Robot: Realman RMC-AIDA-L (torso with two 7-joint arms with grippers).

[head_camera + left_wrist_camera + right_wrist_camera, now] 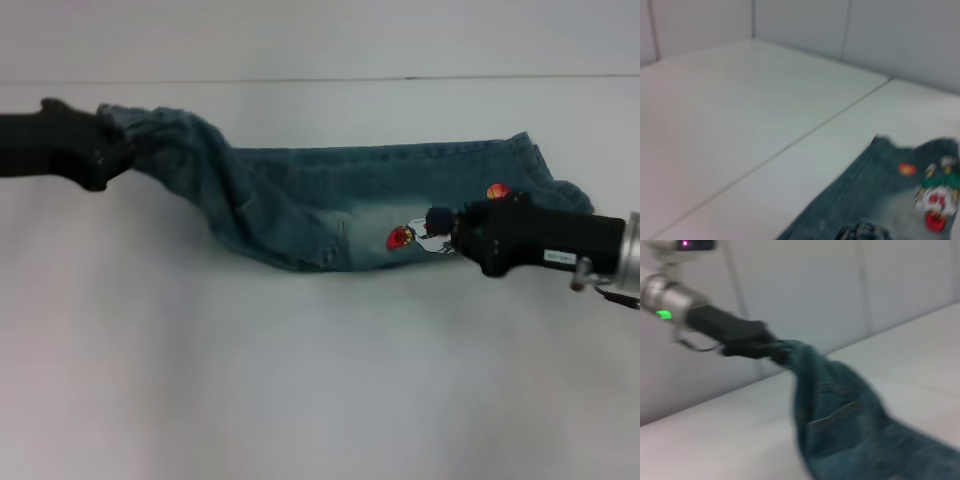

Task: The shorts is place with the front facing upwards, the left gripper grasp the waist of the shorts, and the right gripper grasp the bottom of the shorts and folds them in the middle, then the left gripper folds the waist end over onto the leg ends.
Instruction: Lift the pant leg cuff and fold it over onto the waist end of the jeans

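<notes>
The shorts (330, 205) lie folded lengthwise across the table, blue denim with the cartoon print (415, 235) facing up. At the left end, my left gripper (115, 150) is shut on the waist of the shorts (150, 125) and holds that gathered band up off the table. The right wrist view shows this from the side: the left gripper (775, 352) pinches the waist and the shorts (840, 410) hang down from it. My right gripper (458, 235) hovers over the leg part beside the print. The leg ends (545, 170) lie flat at the right. The left wrist view shows the print (935, 200).
The white table (300, 380) spreads wide in front of the shorts, with a seam line (300, 79) behind them. White wall panels (805, 285) stand at the back in the wrist views.
</notes>
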